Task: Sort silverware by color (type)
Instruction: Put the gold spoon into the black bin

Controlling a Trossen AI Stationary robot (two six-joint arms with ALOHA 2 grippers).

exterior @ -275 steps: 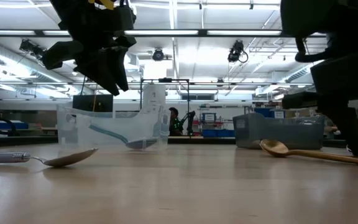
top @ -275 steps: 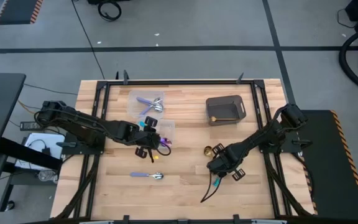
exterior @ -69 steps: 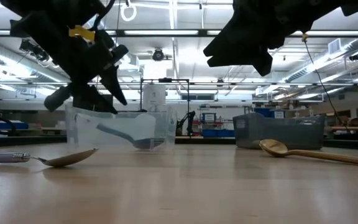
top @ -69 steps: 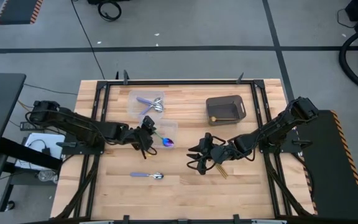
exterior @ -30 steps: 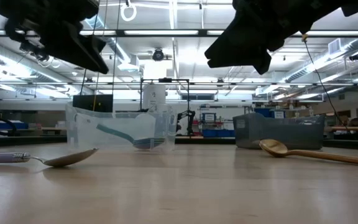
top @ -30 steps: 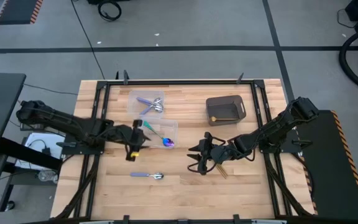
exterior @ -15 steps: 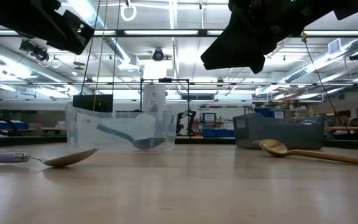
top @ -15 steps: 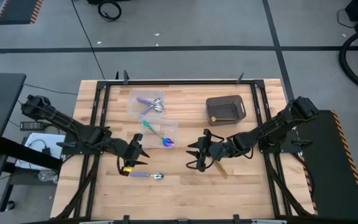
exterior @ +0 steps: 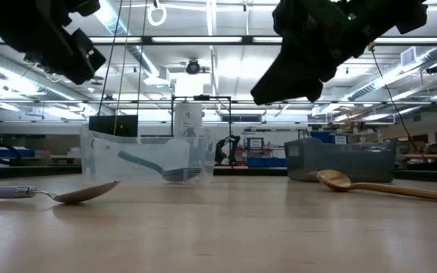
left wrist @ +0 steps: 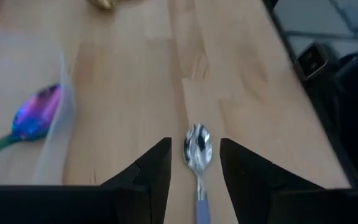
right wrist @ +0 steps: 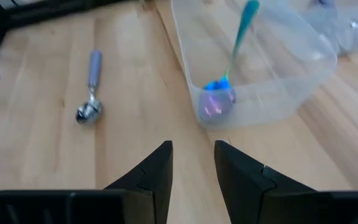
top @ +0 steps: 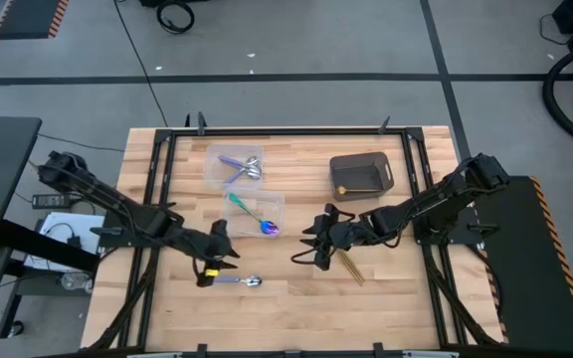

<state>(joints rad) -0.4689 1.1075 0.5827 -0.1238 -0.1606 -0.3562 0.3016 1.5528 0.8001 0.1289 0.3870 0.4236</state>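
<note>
High view: the table [top: 286,308] carries three containers. The far clear tub [top: 235,165] holds lavender pieces. The nearer clear tub [top: 256,212] holds one teal spoon [top: 250,215]. The grey bin [top: 359,174] toward the far right corner has something gold inside, too small to name. Unsorted: a lavender spoon [top: 237,281] toward the front left, and a gold spoon [top: 350,267] on the wood right of centre. By my estimate, two pieces remain.

Low view: both spoons lie flat; both arms hang above.

Left wrist view: the left gripper [left wrist: 194,165], fingers apart and empty, hangs tilted toward the lavender spoon's bowl.

Right wrist view: the right gripper [right wrist: 192,163], fingers spread, holds nothing, facing the teal tub.
</note>
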